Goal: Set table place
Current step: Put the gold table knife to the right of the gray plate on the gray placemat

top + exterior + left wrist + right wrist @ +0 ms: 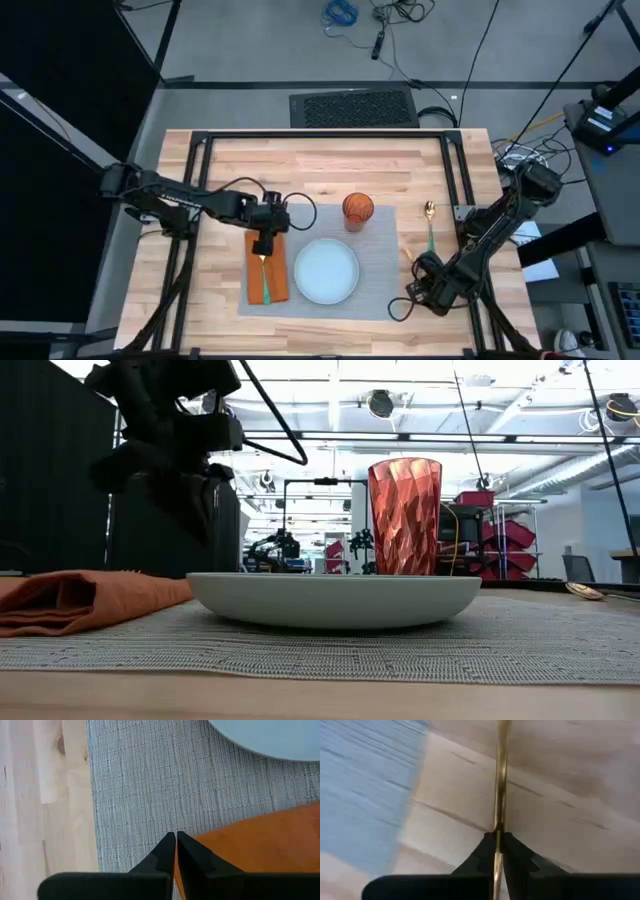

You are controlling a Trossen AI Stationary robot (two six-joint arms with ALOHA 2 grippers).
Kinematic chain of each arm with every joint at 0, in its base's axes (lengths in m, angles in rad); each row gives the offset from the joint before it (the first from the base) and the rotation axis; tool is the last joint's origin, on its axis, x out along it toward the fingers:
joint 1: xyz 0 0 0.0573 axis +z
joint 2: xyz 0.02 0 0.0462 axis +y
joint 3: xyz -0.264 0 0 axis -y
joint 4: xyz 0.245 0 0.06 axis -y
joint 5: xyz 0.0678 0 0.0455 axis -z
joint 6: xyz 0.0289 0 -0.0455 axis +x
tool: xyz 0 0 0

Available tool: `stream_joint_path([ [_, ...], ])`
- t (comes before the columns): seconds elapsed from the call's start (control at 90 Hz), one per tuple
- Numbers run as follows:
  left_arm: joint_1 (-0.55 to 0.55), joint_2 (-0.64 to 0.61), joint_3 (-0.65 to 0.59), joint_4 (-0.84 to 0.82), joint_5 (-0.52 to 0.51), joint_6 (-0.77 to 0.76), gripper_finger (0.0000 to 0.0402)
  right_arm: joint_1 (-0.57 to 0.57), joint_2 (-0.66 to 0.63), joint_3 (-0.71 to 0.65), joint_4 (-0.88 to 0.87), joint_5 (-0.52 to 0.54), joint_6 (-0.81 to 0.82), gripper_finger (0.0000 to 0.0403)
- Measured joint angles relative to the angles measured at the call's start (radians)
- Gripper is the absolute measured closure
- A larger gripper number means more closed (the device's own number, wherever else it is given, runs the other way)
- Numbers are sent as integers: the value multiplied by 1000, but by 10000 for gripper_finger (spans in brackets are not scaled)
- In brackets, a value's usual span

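Right gripper (498, 836) is pinching the gold knife (429, 222), which is held above bare table (330, 165) just right of the grey placemat (375, 250). Left gripper (176, 836) has its fingers pressed together with nothing between them, hovering over the mat's back left by the orange napkin (267, 266), where a fork (264, 277) lies. Plate (326, 270) sits mid-mat, tumbler (358, 209) behind it.
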Motion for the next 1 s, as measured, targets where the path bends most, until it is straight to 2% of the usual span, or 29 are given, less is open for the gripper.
stream_joint_path([
  [0.211,0,0,0,12,0,8,398,-39,-1,52,0,111,-32,402],
  [0.456,0,0,0,23,0,35,398,-138,-1,66,76,164,-120,403],
  [0.767,0,0,0,80,0,78,398,-233,18,66,251,179,-172,403],
  [1.0,-2,0,0,113,0,116,398,-242,137,152,264,176,-127,403],
])
